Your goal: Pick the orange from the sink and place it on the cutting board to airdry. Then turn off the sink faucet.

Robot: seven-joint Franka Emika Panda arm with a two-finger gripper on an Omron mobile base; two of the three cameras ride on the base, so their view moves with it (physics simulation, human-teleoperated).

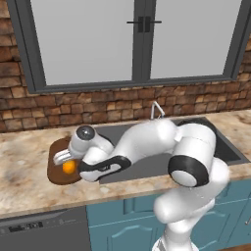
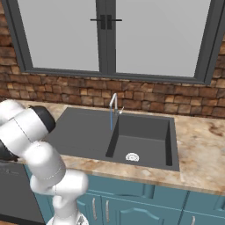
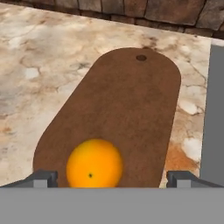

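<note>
Orange fruit, small, round and bright (image 3: 94, 163), resting on the dark brown wooden cutting board (image 3: 127, 100), low centre of the hand view, near the board's closer rounded end. Jaws (image 3: 112, 178) spread wide apart, one dark tip at lower left and one at lower right of that frame, the fruit between them with clear board showing on either side, touching neither tip. Board oval, running up toward the top of the frame, with a small dark hole near its far end; mottled beige stone desk (image 3: 39, 65) all around it, brick wall along the top edge. In the left base view, same fruit (image 1: 69, 166) at left of centre on the board (image 1: 59, 174), tucked just under the white hand, the arm reaching leftward across the frame. Wide dark grey rectangular sink (image 2: 145, 136) at centre of the right base view, a small white drain mark on its floor, set into the desk. Thin silver gooseneck faucet (image 2: 114, 102) at the rear rim of the basin, just above centre, a thin blue stream of water falling from its spout. Board lying just beside the sink's left edge in the left base view.
</note>
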